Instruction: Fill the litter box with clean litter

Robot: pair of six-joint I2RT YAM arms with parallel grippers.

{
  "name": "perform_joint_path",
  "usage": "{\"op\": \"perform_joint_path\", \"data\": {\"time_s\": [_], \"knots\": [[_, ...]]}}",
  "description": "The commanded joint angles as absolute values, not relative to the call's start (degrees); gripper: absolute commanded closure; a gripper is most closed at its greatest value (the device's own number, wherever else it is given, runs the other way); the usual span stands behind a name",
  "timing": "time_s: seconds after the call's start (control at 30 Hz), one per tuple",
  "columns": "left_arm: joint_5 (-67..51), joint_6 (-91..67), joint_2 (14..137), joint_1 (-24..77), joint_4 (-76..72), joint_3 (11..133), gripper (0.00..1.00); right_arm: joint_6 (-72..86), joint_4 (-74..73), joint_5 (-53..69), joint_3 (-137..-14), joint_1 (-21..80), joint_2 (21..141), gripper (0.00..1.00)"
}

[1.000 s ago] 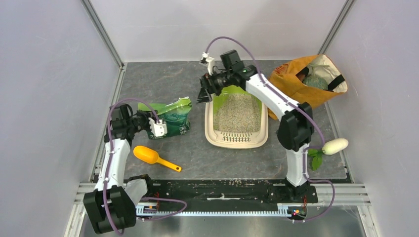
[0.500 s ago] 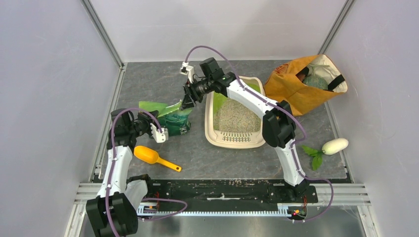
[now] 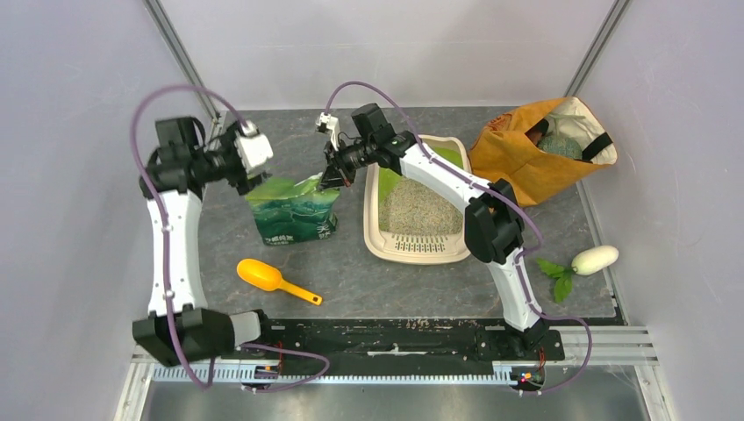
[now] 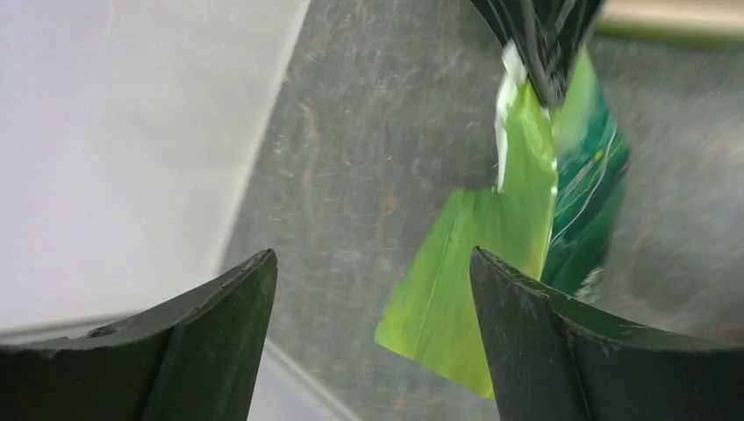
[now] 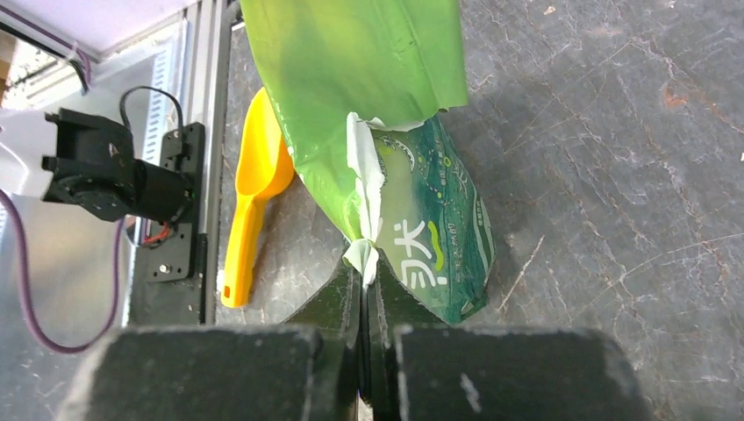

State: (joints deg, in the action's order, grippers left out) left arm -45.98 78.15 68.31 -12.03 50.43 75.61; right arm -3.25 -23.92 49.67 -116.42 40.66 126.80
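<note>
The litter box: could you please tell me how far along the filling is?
Done: the litter box holds a layer of litter, though green shows at its far end. In hand: the right tool is shut on the top edge of the green bag; the left tool is open beside it, holding nothing. Left: probably tipping more in; the yellow scoop lies apart, untouched.

The litter box [image 3: 419,255] had a beige rim and lime-green inside, holding grey-beige litter [image 3: 421,206]. The bag [image 3: 294,217] was green and teal, printed with white characters. The scoop [image 3: 261,274] was yellow-orange, the worktop [image 3: 395,285] mottled dark grey.
</note>
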Motion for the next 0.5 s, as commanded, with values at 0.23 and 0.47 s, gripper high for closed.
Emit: {"op": "perform_joint_path", "data": {"time_s": [0.23, 0.47], "knots": [[-58.3, 45.9, 102.2, -17.8, 94.4, 116.3, 0.11, -22.5, -12.0, 41.4, -102.3, 43.8, 115.7, 1.00], [-55.0, 41.6, 110.3, -19.7, 94.4, 120.0, 0.10, -26.2, -5.9, 37.9, -96.8, 45.2, 112.9, 1.00]]}}
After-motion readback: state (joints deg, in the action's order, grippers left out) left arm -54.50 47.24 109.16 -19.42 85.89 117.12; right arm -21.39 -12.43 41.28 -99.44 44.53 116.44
